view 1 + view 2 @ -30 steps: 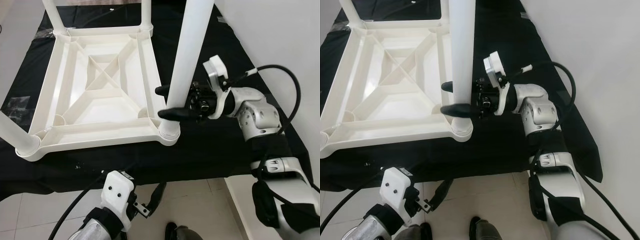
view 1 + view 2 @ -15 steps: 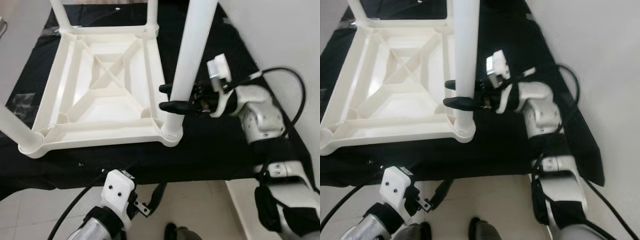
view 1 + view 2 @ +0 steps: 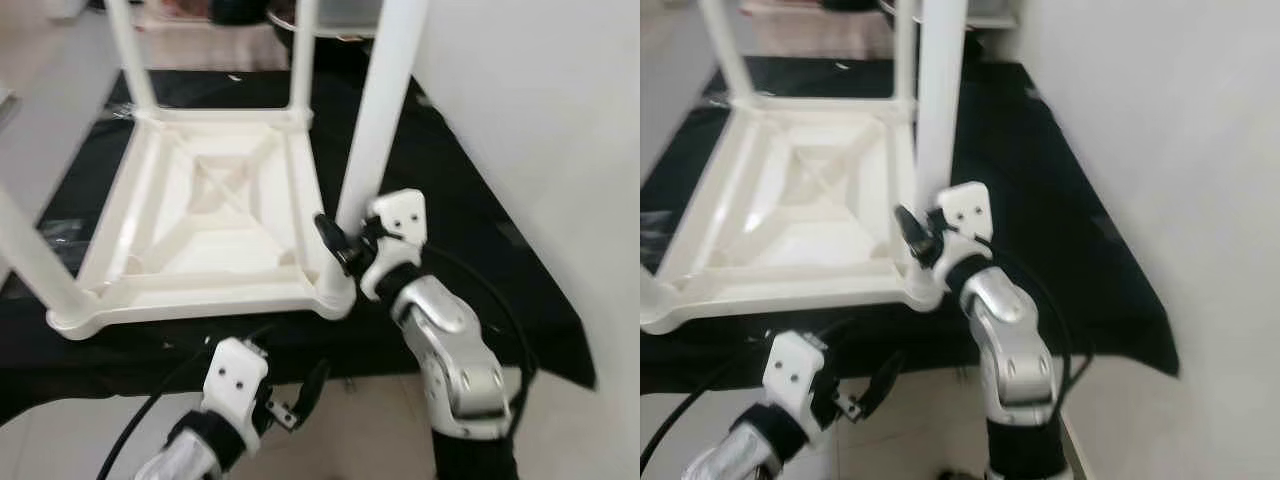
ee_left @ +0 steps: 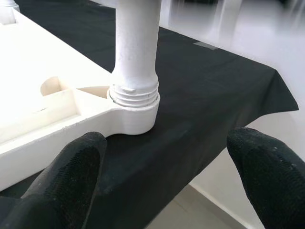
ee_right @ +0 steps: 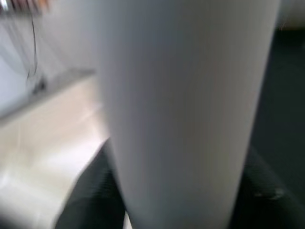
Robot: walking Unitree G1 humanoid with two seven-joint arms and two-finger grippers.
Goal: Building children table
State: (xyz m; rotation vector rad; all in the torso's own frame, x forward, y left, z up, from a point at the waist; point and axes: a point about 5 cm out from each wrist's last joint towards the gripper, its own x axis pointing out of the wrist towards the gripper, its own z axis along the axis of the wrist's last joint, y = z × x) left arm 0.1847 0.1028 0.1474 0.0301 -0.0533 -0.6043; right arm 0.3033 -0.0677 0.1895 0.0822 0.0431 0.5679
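Table leg [image 3: 378, 120]: pinched low down between right gripper [image 3: 338, 243] fingers, upright in corner socket of upturned white table top [image 3: 215, 215] on black cloth [image 3: 450, 210]. Left gripper [image 4: 167, 167]: spread wide, low, near that corner.

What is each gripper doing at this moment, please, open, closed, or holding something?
Left gripper: open, holding nothing, low in front of the black cloth's edge.
Right gripper: closed around the white table leg near its socket.
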